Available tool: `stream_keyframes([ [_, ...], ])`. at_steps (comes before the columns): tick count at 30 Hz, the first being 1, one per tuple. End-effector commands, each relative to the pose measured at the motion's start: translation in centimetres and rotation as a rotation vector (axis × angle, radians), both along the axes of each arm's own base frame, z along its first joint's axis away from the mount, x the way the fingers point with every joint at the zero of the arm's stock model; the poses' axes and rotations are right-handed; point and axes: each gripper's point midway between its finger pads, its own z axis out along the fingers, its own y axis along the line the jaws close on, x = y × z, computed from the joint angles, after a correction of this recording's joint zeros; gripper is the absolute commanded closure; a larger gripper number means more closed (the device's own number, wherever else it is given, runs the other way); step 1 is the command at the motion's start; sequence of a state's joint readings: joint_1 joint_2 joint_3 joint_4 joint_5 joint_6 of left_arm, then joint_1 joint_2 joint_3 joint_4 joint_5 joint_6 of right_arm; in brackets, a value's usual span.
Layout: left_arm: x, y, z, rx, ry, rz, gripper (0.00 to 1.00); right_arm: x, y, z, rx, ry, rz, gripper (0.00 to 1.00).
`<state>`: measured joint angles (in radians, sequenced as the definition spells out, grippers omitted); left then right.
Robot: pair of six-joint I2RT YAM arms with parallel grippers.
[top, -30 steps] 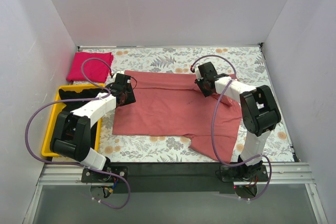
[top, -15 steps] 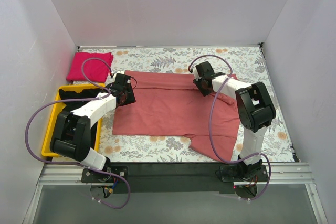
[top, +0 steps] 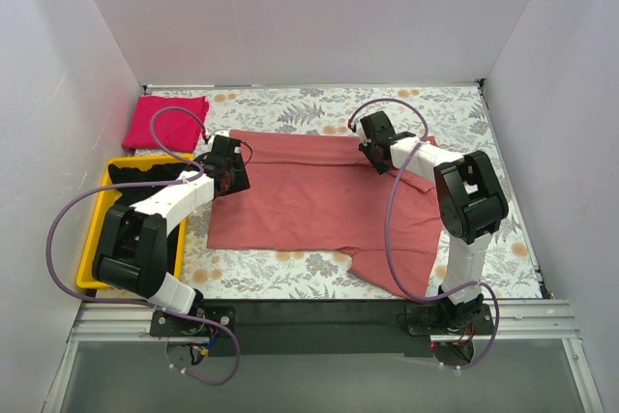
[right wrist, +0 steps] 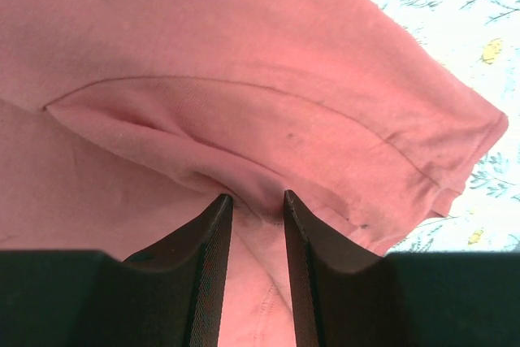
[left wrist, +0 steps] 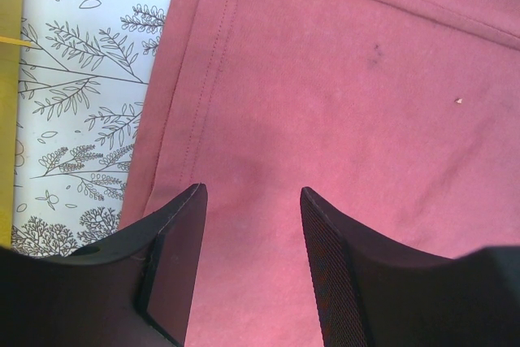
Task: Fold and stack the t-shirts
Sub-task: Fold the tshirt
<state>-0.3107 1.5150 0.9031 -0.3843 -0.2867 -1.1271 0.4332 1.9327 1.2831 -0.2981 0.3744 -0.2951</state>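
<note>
Noted bare floral table point(top: 290, 273) along the near edge, one sleeve of the salmon shirt point(top: 309, 195) reaching toward it at near right. Found yellow bin point(top: 92, 239) near the shirt's left hem. Recorded shirt spread flat mid-table. Found left tool point(left wrist: 252, 193) spread above the left hem, right tool point(right wrist: 257, 197) partly open at a puckered fold by the far-right sleeve. Logged folded pink shirt point(top: 166, 123) at far-left corner. Against a second ago, registered a leftward shift of the right elbow.

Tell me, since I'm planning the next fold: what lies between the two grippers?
Only the salmon-red t-shirt, spread out; the top view shows nothing else between the left gripper and the right gripper.
</note>
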Motion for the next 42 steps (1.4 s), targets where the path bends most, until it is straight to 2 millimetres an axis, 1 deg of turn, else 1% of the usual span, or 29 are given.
stream_keyframes([
  [1,0.7,-0.1,1.0,-0.002,-0.031,-0.006,0.51,1.7,-0.3,2.6,-0.017,-0.079,-0.02,0.62],
  [5,0.7,-0.2,0.9,-0.004,-0.027,-0.008,0.52,1.7,-0.5,3.2,-0.023,-0.103,-0.029,0.62],
  [7,0.7,-0.2,0.9,-0.004,-0.027,-0.008,0.52,1.7,-0.4,3.2,-0.019,-0.107,-0.027,0.62],
  [11,0.7,-0.2,0.9,-0.004,-0.025,-0.009,0.52,1.1,-0.2,2.6,-0.045,-0.094,-0.01,0.62],
  [14,0.7,-0.2,0.8,-0.005,-0.023,-0.012,0.52,0.8,0.1,2.5,-0.067,-0.105,-0.001,0.62],
  [19,0.6,-0.3,0.8,-0.008,-0.02,-0.015,0.52,0.2,-0.1,2.3,-0.102,-0.115,-0.001,0.61],
  [28,0.6,-0.3,0.8,-0.007,-0.02,-0.016,0.52,-0.3,0.3,3.3,-0.188,-0.179,0.009,0.6],
  [35,0.7,-0.3,0.9,-0.008,-0.023,-0.016,0.52,-1.1,1.2,4.2,-0.148,-0.195,0.041,0.61],
  [39,0.6,-0.3,0.8,-0.008,-0.021,-0.018,0.52,-1.6,1.3,4.1,-0.139,-0.187,0.054,0.63],
  [42,0.6,-0.3,0.9,-0.008,-0.022,-0.019,0.52,-1.9,1.4,3.5,-0.137,-0.171,0.071,0.65],
])
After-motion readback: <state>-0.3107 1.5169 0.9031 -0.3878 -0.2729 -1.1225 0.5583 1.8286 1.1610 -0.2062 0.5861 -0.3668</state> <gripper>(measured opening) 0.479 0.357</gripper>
